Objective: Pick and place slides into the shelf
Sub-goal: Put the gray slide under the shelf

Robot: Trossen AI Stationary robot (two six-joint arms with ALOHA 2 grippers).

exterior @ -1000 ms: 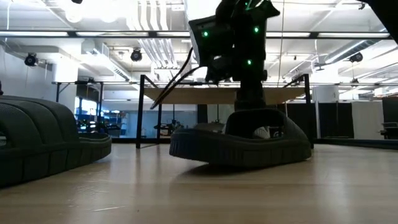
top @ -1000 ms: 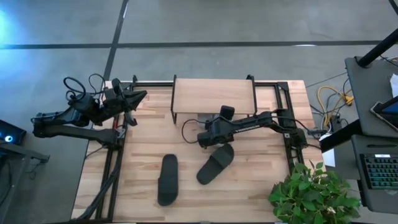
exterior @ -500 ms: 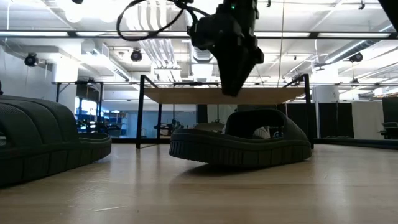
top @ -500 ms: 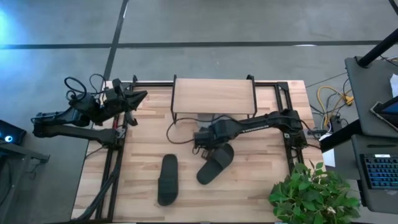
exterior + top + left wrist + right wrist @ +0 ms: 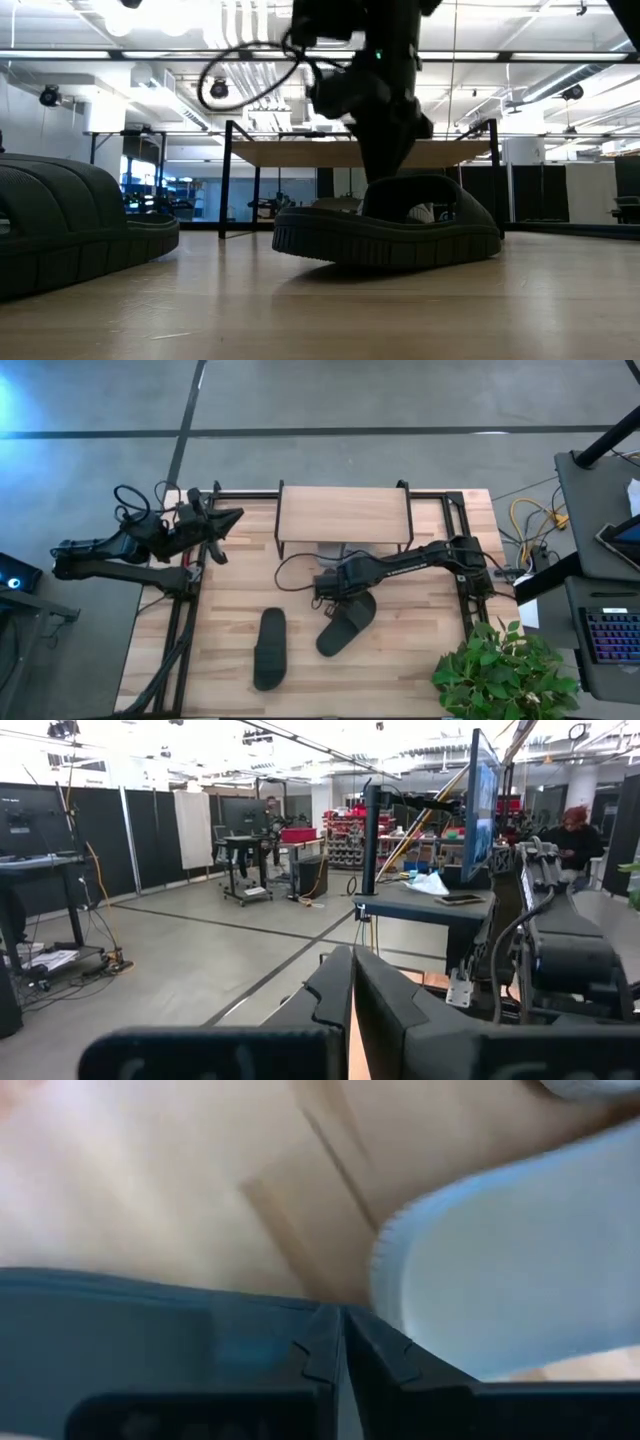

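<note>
One black slide (image 5: pixel 345 625) lies sole-down mid-table, with a second black slide (image 5: pixel 268 650) to its left. A light grey slide (image 5: pixel 330 548) rests under the shelf (image 5: pixel 343 513), a wood board on thin black legs at the table's far side. My right gripper (image 5: pixel 335 595) is shut and reaches down to the wide strap (image 5: pixel 420 195) of the first black slide. In the right wrist view the dark strap (image 5: pixel 150 1320) fills the space at the fingertips, with the grey slide (image 5: pixel 500 1270) beyond. My left gripper (image 5: pixel 235 516) waits shut at the far left. My right gripper's shut fingers (image 5: pixel 385 160) come slanting down from above to the top of the black slide's strap (image 5: pixel 395 185). Whether they touch it, I cannot tell. The slide lies flat on the table.
Black frame rails (image 5: pixel 185 620) run along the table's left and right sides. A potted plant (image 5: pixel 505 665) overhangs the near right corner. A desk with a keyboard (image 5: pixel 610 635) stands to the right. A person (image 5: pixel 575 825) sits in the room beyond.
My right gripper has turned, shut, moved toward the table's near side, and come down at the black slide's strap. Neither black slide has moved.
</note>
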